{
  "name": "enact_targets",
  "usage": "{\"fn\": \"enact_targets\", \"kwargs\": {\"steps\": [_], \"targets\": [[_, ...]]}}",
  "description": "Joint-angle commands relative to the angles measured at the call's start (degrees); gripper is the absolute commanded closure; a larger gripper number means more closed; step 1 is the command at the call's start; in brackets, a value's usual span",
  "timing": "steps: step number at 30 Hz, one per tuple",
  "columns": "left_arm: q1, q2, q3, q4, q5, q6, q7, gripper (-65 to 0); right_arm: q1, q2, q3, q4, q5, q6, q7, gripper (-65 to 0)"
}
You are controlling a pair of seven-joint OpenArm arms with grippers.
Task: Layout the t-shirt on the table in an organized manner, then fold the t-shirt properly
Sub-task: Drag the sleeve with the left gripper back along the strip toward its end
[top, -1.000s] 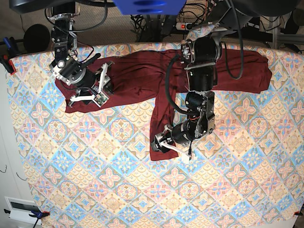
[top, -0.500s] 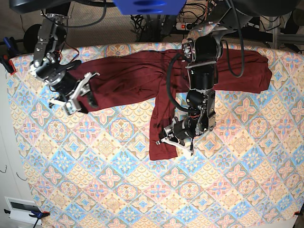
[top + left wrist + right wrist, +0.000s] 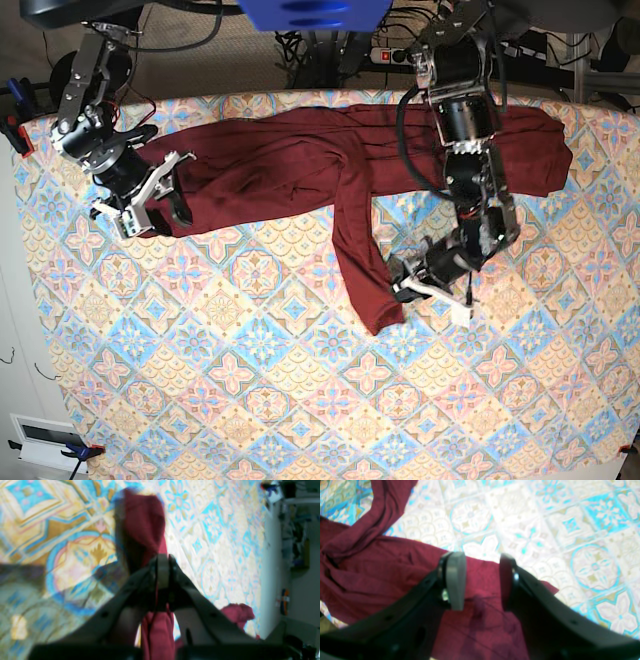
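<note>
**Left pinching sleeve end, right jaws apart over other sleeve**

Base view: t-shirt (image 3: 290,165) lies stretched across the far part of the table (image 3: 250,390), body running side to side, wrinkled, not flat. One long sleeve hangs off the middle and runs toward the near edge, ending mid-table. Left gripper (image 3: 404,284) sits at the side of that sleeve's lower end, arm reaching down from the far edge over the shirt's right portion. Right gripper (image 3: 150,205) is at the shirt's other end, on the view's left, fingers spread over the cloth near the table's far-left corner.

Left wrist view: blurry. Left gripper (image 3: 163,566) has its fingers pressed together with a strip of maroon fabric clamped between them. The t-shirt (image 3: 143,527) cloth extends past the fingertips over the patterned table (image 3: 225,542) and also trails back under the gripper. Another bit of maroon shows further right, near the table edge.

Right wrist view: right gripper (image 3: 480,580) has jaws apart, a clear gap between the grey pad and the black finger. T-shirt (image 3: 382,575) fabric lies bunched under and between the fingers; can't tell whether the tips touch it. Nothing gripped. Bare table (image 3: 545,517) beyond the cloth.
</note>
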Motion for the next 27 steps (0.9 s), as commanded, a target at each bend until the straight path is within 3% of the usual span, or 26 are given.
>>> {"fn": "enact_targets", "kwargs": {"steps": [1,9,16,22,27], "targets": [[-0.14,-0.98,0.03,3.05,-2.42,-0.49,-0.59,0.0,0.67,0.74,0.25,1.03,1.03,0.14,1.49,-22.1],[9.97,-8.8,-0.41,18.08,-9.54,-0.49,-0.5,0.0,0.67,0.74,0.25,0.85,0.94,0.14,1.49,-22.1],[20.87,-11.88,-12.28,30.65,-21.49,-0.49,-0.33,0.0,0.76,0.74,0.17,0.68,0.85,0.14,1.49,-22.1],[27.11,-17.68,-22.91,33.47,-31.16,-0.49,2.93,0.0,0.67,0.74,0.08,0.59,0.85,0.14,1.49,-22.1],[31.07,-20.94,-27.13,33.47,-33.27,-0.49,2.93,0.0,0.67,0.74,0.08,0.59,0.85,0.14,1.49,-22.1]]}}
